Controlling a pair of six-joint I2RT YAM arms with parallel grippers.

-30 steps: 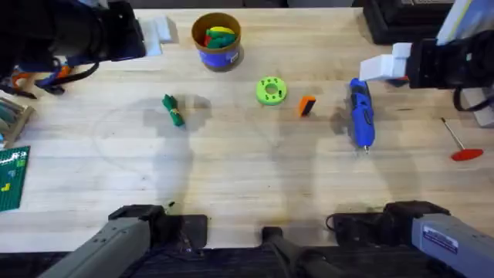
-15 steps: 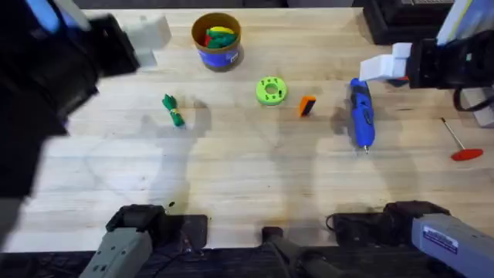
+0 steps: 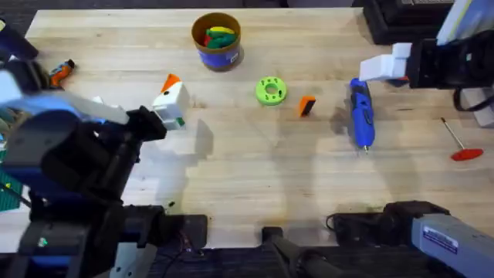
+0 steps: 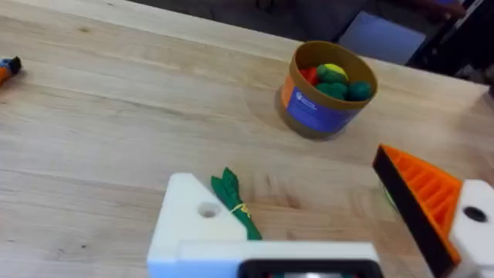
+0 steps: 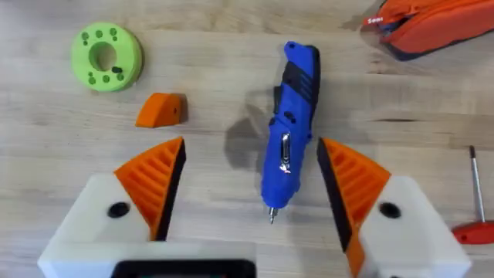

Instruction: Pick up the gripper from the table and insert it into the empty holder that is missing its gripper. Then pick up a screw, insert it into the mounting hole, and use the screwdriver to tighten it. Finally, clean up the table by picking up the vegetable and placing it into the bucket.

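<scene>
We see our left end effector (image 4: pixel 309 224) open and empty over the vegetable (image 4: pixel 235 205), its holder (image 4: pixel 193 224) bare, and our right end effector (image 5: pixel 251 193) open around the screwdriver (image 5: pixel 289 131) on the bench (image 3: pixel 247 177).

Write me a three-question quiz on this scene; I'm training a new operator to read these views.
1. True or false: the vegetable already lies in the bucket.
2. In the overhead view, what lies between the green disc and the screwdriver?
A. the loose orange gripper
B. a red-handled rod
C. a toy tomato
3. Which arm carries the bare white holder, left or right?

Key: 1 false, it lies on the table; 2 A; 3 left.
</scene>
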